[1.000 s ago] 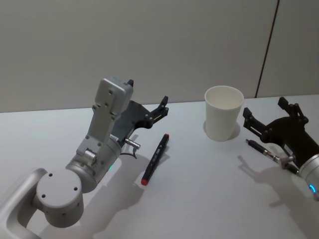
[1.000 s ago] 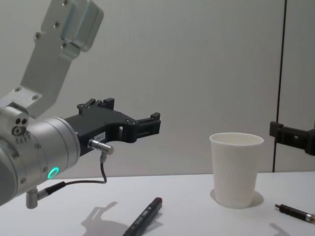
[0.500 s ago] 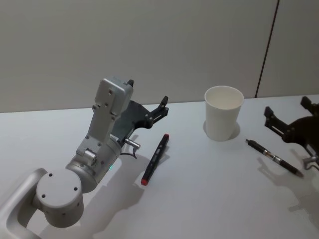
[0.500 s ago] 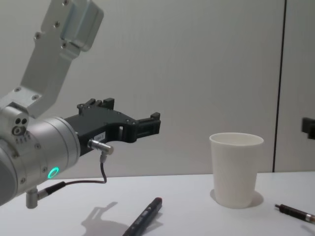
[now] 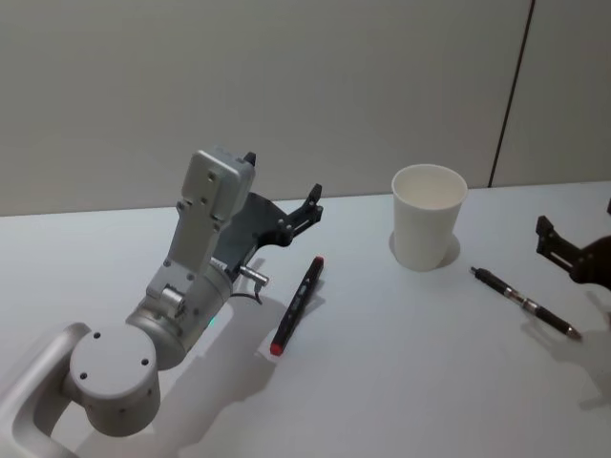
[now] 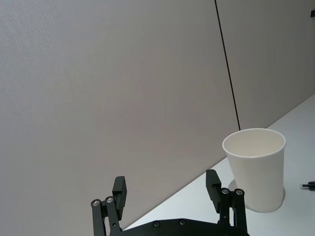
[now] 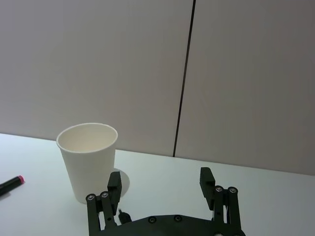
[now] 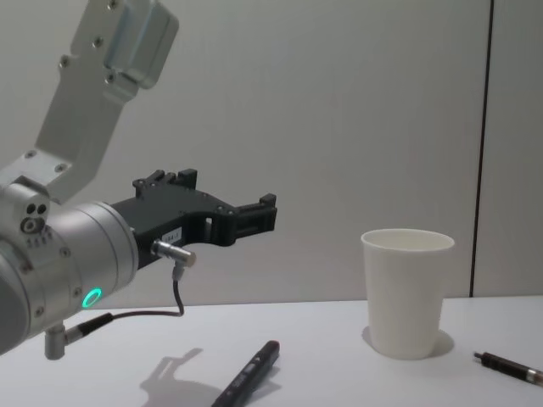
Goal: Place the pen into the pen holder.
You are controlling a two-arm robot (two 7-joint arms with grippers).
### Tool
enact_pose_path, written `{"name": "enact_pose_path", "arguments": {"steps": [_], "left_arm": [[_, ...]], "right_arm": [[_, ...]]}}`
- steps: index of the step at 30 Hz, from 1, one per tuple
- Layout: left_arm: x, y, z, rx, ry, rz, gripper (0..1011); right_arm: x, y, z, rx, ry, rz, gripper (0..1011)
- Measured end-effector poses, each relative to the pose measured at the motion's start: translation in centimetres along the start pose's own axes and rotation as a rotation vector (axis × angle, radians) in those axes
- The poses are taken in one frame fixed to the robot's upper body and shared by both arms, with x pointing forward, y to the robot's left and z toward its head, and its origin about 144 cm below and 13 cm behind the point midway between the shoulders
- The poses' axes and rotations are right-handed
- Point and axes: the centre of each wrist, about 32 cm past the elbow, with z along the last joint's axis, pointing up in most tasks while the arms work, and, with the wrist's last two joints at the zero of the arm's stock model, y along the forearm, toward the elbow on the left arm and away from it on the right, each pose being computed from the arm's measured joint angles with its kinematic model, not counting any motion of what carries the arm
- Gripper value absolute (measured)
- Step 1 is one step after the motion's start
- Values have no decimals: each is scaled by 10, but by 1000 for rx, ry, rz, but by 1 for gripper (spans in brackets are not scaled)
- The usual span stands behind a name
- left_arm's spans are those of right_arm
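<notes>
While the pen holder stands upright, the pen lies nearby.

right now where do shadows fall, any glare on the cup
Head view: the pen holder throws a soft shadow at its base on the table, no glare. Chest view: the left gripper casts a faint shadow on the table below it. Right wrist view: even light, the same shadow.

pen holder upright on table, pen lying to its right, marker lying to its left
</notes>
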Motion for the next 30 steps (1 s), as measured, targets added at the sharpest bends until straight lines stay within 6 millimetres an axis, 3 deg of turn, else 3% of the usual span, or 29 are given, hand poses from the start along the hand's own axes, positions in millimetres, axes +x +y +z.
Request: {"name": "enact_pose_path", "arguments": {"steps": [16,30], "left_arm": [[0,0,0,0,0,0,1003],[0,0,0,0,0,0,1003]], "right_arm": [[-5,14,7,-150,-32,-11,1001],[-15,25,-1,-287,-36,-7,1002]]}}
